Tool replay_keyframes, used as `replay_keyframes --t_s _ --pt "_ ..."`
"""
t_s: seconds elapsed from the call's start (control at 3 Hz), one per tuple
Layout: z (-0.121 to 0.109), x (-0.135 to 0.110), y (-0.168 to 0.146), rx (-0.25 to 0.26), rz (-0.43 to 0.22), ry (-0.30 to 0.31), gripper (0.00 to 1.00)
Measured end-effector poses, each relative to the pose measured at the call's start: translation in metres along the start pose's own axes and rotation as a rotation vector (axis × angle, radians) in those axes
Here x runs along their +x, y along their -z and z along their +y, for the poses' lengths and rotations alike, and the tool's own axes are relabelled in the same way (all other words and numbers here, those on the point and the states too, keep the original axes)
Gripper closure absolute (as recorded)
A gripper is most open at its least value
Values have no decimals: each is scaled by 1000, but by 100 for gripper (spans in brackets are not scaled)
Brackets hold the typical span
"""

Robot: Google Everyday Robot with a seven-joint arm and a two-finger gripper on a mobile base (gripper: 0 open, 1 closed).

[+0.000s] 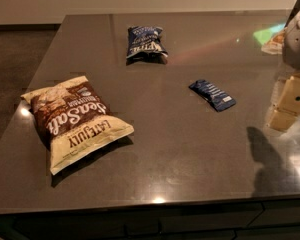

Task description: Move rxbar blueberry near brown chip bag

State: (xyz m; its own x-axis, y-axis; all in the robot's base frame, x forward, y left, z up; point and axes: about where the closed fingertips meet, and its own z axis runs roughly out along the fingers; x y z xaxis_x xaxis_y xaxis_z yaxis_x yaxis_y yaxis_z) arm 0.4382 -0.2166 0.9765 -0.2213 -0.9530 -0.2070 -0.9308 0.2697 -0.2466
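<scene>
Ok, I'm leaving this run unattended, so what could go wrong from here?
The rxbar blueberry lies flat on the glossy counter; the gripper, at the right edge and apart from it, may slide it. The dark-blue chip bag behind looks similar and could be grabbed instead. The brown chip bag sits near the left edge; a nudge could shift it over.

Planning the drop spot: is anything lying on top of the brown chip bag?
Nothing lies on the brown chip bag; its underside is hidden. The rxbar blueberry lies apart, the gripper at the view's right edge.
</scene>
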Motion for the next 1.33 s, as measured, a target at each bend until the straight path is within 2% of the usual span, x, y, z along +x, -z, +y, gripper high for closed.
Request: replay_keyframes --t_s 0.33,0.67,1.0,1.33 --pt "0 0 0 0 0 0 0" --pt "-13 -6 -21 -21 -1 1 0" --pt "-39 -23 -64 -76 -36 -64 0" --pt "-55 -34 -86 -98 -60 -131 0"
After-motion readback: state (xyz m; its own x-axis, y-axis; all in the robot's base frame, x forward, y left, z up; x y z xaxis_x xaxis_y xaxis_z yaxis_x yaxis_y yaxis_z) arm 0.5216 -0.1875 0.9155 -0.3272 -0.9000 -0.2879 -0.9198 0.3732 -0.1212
